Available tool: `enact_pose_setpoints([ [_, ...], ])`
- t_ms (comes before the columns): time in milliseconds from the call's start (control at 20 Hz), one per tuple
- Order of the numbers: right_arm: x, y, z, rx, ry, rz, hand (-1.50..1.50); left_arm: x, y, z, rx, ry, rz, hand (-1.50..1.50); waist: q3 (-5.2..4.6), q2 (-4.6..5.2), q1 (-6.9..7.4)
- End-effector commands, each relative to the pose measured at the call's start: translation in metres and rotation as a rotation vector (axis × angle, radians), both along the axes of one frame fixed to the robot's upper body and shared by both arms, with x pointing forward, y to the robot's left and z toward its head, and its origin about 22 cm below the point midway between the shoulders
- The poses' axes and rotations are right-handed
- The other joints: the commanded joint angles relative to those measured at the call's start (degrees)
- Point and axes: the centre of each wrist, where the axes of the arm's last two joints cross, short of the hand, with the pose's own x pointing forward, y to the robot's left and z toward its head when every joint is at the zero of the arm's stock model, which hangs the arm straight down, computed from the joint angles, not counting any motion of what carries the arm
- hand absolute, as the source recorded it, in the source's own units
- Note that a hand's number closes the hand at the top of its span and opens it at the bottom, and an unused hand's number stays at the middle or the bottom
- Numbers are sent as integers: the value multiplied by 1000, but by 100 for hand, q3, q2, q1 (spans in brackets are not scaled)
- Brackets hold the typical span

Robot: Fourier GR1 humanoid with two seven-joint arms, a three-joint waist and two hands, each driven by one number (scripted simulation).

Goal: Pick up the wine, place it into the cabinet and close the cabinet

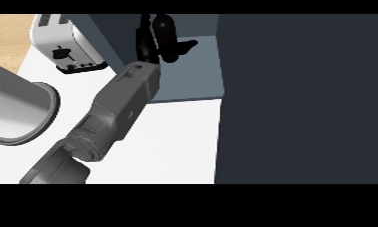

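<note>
Nearest me, at 7 o'clock, the grey, boxy left forearm (pixel 122 106) rises over the smooth white counter (pixel 177 141). At 9 o'clock sits a grey round-rimmed vessel (pixel 43 113), well apart from the arm. A flat dark panel (pixel 295 96) fills everything from 1 to 5 o'clock, its straight edge walling off that side. Farther on, the left hand (pixel 164 33) is inside the blue-grey cabinet (pixel 199 73) at 12 o'clock. I cannot tell its grasp, nor pick the wine out from its black shape. A glossy white toaster (pixel 63 46) stands at 11 o'clock.
</note>
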Motion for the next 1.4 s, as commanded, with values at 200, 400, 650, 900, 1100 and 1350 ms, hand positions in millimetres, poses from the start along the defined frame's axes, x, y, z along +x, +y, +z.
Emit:
enact_pose_setpoints([
  [200,-28,-6,21,64,-40,47,-150,6,41,-1,28,-43,14,-150,-6,24,6],
  [400,-30,0,24,77,-38,45,-150,2,20,-2,11,-107,-80,-150,-11,13,37],
  [650,-33,-6,26,63,-29,43,-150,1,14,1,-44,-152,-156,-150,-4,-58,202],
  [900,-41,-7,33,61,-38,41,-150,2,6,9,-149,-225,-217,-150,-7,-90,262],
  [1100,-43,-11,23,62,-26,13,-150,-14,-21,-4,-158,-250,-266,-150,2,-129,314],
  [1350,-40,-1,33,68,-28,-6,-150,-20,-29,7,-222,-260,-334,-150,-7,-164,495],
])
